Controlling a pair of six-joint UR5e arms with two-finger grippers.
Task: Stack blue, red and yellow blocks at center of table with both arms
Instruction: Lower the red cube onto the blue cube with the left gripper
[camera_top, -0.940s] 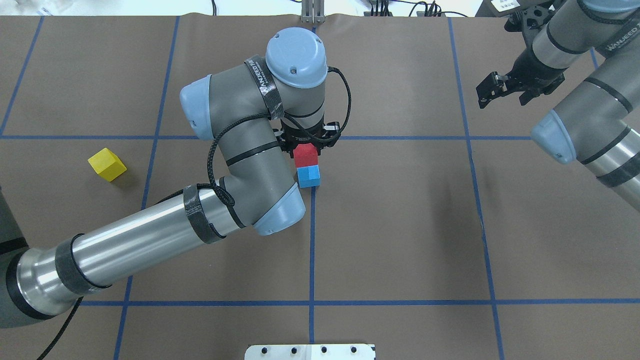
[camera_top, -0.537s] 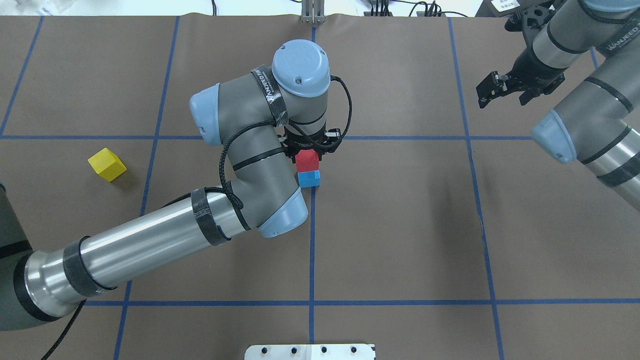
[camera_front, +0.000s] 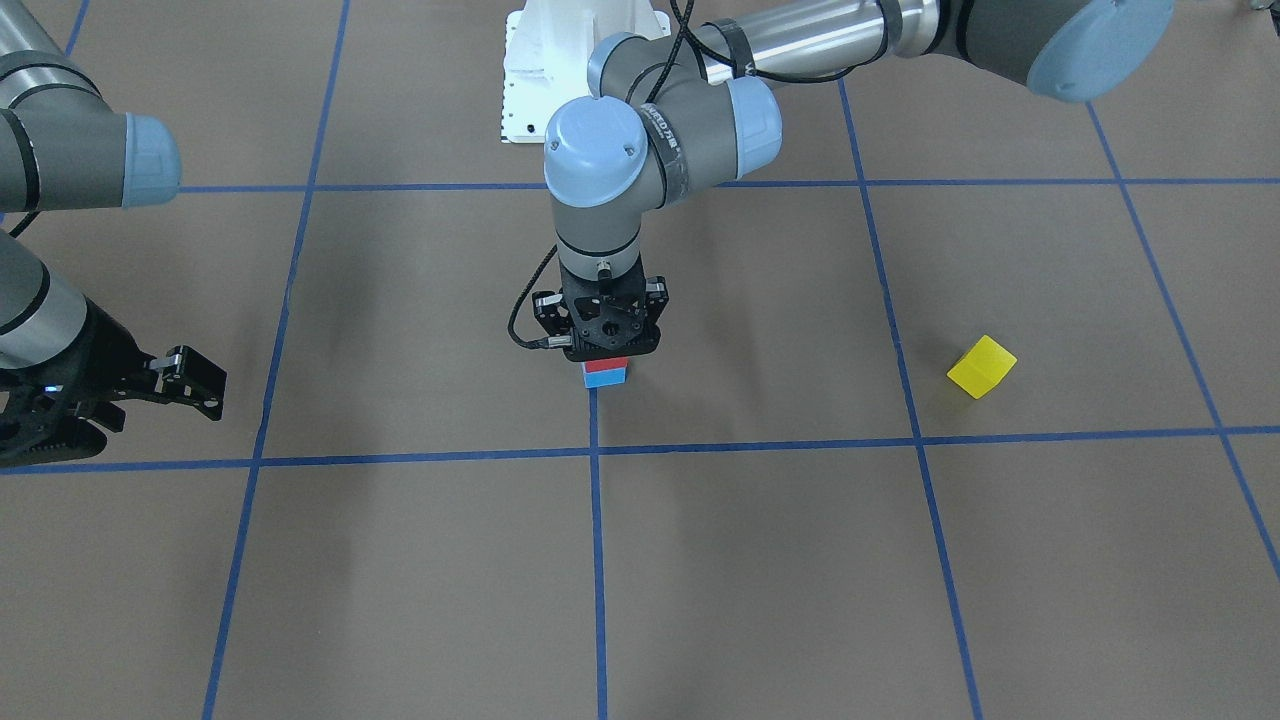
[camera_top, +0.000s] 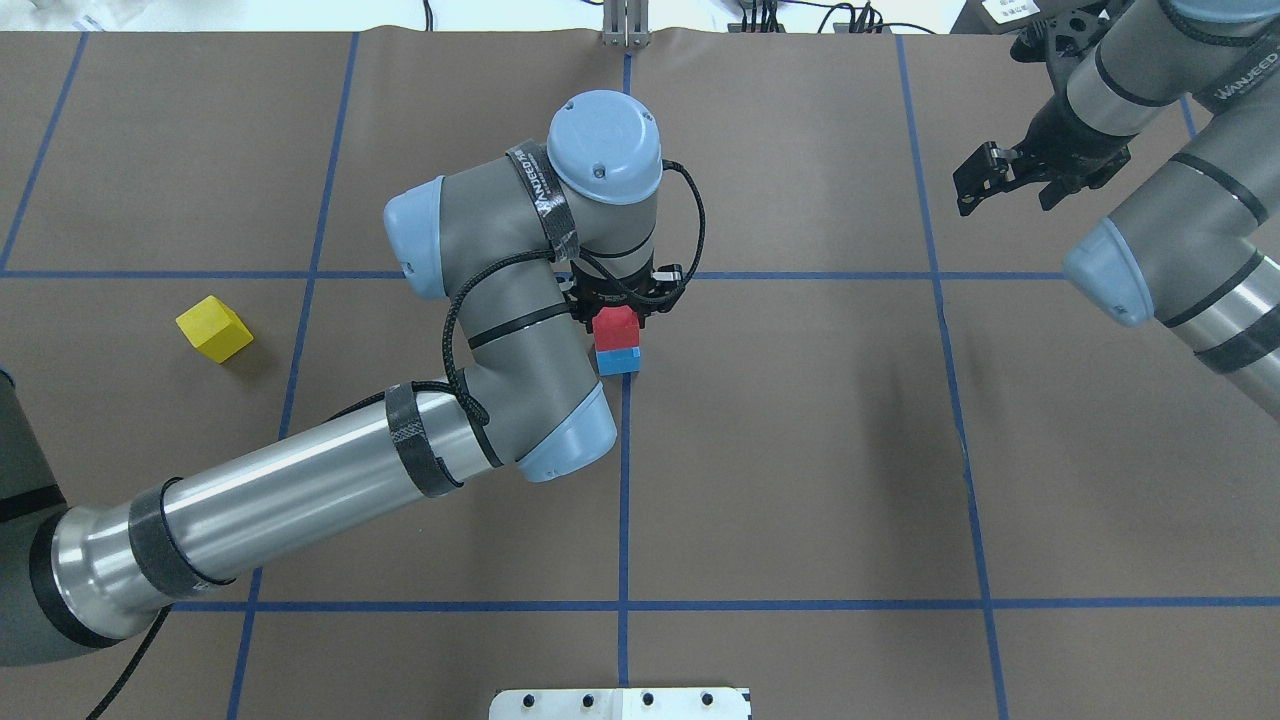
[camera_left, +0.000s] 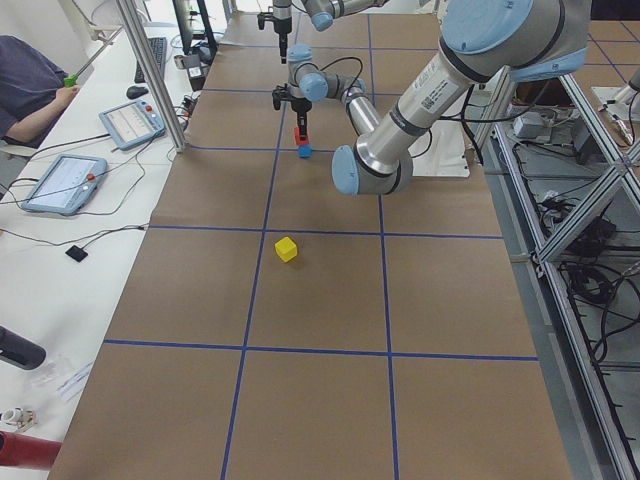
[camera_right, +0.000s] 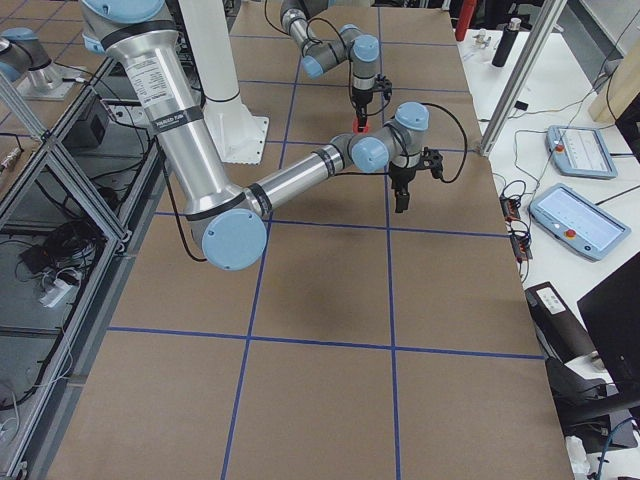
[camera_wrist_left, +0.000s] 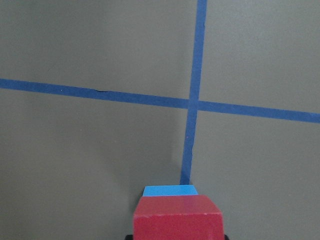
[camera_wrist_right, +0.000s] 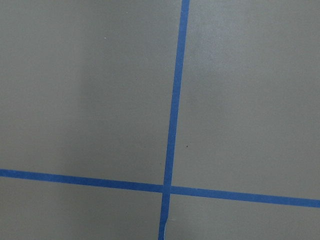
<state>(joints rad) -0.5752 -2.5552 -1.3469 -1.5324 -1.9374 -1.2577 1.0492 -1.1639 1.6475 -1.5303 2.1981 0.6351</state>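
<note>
My left gripper (camera_top: 617, 312) is shut on the red block (camera_top: 614, 326) and holds it right on top of the blue block (camera_top: 619, 361) by the centre tape crossing. In the left wrist view the red block (camera_wrist_left: 177, 219) covers most of the blue block (camera_wrist_left: 169, 190). From the front, the gripper (camera_front: 601, 352) hides all but a sliver of the red block (camera_front: 606, 364) above the blue block (camera_front: 605, 378). The yellow block (camera_top: 213, 328) lies alone on the left of the table. My right gripper (camera_top: 1005, 198) hangs open and empty over the far right.
The brown table cover is marked off by blue tape lines (camera_top: 624, 480). My left arm's elbow (camera_top: 560, 440) overhangs the area just left of the stack. A white robot base plate (camera_top: 620, 703) sits at the near edge.
My left arm has shifted slightly right and lowered the red block, so it now covers more of the blue block. The right arm and the yellow block have not moved.
</note>
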